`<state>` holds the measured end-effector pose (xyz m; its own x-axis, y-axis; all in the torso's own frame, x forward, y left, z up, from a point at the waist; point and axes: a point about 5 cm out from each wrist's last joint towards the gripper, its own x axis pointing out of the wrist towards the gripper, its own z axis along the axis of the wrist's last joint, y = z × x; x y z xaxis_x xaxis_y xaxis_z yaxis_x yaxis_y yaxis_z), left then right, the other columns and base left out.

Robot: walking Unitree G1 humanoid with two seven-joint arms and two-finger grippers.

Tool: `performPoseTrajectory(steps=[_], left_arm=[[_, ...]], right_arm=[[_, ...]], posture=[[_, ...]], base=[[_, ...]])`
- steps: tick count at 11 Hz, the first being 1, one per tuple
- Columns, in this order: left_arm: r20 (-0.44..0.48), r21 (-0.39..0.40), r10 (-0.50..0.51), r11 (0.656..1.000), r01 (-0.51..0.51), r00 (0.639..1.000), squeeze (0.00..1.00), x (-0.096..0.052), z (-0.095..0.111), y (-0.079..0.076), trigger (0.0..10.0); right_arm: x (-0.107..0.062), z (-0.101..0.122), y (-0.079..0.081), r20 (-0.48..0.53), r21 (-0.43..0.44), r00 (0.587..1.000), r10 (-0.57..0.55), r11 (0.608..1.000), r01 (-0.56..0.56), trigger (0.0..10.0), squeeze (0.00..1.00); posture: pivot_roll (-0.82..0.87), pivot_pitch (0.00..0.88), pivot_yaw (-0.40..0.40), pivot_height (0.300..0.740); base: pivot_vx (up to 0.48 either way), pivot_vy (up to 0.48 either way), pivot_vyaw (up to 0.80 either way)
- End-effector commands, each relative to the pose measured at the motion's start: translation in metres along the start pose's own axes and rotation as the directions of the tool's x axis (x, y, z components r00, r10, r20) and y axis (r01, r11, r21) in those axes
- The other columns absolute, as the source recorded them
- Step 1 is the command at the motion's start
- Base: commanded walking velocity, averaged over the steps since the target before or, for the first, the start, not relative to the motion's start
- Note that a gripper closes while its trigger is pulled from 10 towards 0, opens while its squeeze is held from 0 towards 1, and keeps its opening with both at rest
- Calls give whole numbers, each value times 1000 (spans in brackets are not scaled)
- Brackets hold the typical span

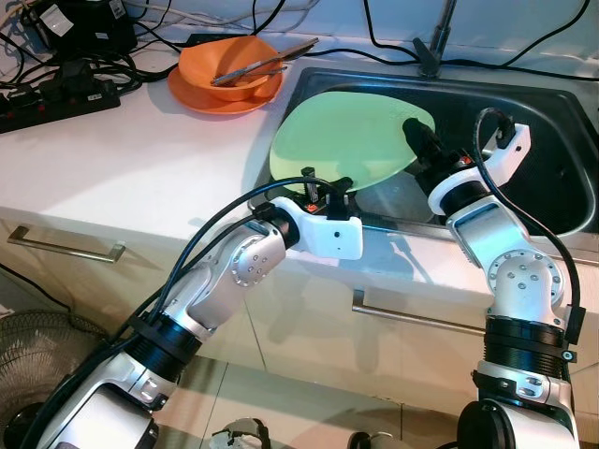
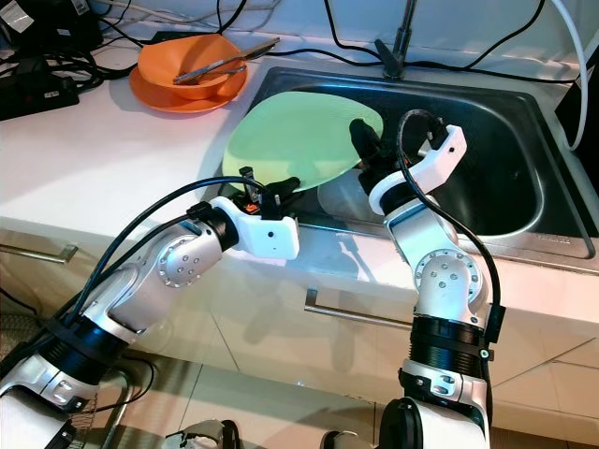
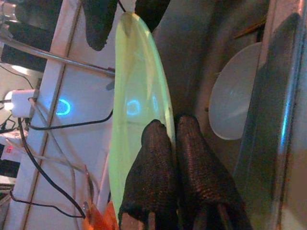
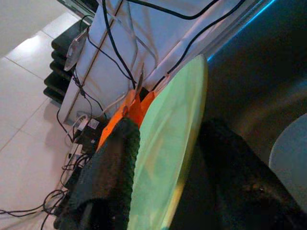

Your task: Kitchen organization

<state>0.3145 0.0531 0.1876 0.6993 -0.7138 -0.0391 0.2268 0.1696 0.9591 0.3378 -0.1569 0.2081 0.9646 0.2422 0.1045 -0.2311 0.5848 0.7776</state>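
We hold the green plate (image 1: 346, 145) tilted over the sink (image 1: 552, 140), left gripper (image 1: 323, 187) pinching its near rim, right gripper (image 1: 421, 145) open around its right edge. Next, we judge, comes lifting it clear toward the counter (image 1: 112, 159).

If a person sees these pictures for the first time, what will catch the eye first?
First, the big light green plate, held tilted over the steel sink by the left gripper at its near edge, the right gripper at its right edge, jaws open around the rim. Next, the orange bowl with utensils on the white counter.
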Motion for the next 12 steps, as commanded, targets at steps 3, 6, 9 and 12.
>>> performPoseTrajectory(steps=[3, 6, 9, 12], left_arm=[[18, 28, 56, 998, -57, 998, 0, 1, 3, 11, 10000], [17, 44, 76, 996, -76, 997, 0, 2, 3, 13, 10000], [14, 68, 92, 993, -93, 996, 0, 1, 2, 15, 10000], [12, 49, 109, 993, -110, 994, 1000, 2, 2, 16, 10000]], right_arm=[[-1, -5, 7, -29, -2, 999, 31, 999, -32, 0, 0], [0, -10, 8, -46, 5, 998, 37, 999, -37, 0, 0], [0, -11, 9, -49, 17, 998, 46, 999, -45, 0, 0], [0, -12, 9, -49, 30, 998, 48, 998, -46, 0, 0]], posture=[[58, 100, 24, 740], [59, 100, 24, 740], [61, 101, 22, 740], [61, 101, 21, 740]], base=[[0, 0, 0], [0, 0, 0], [0, 0, 0], [0, 0, 0]])
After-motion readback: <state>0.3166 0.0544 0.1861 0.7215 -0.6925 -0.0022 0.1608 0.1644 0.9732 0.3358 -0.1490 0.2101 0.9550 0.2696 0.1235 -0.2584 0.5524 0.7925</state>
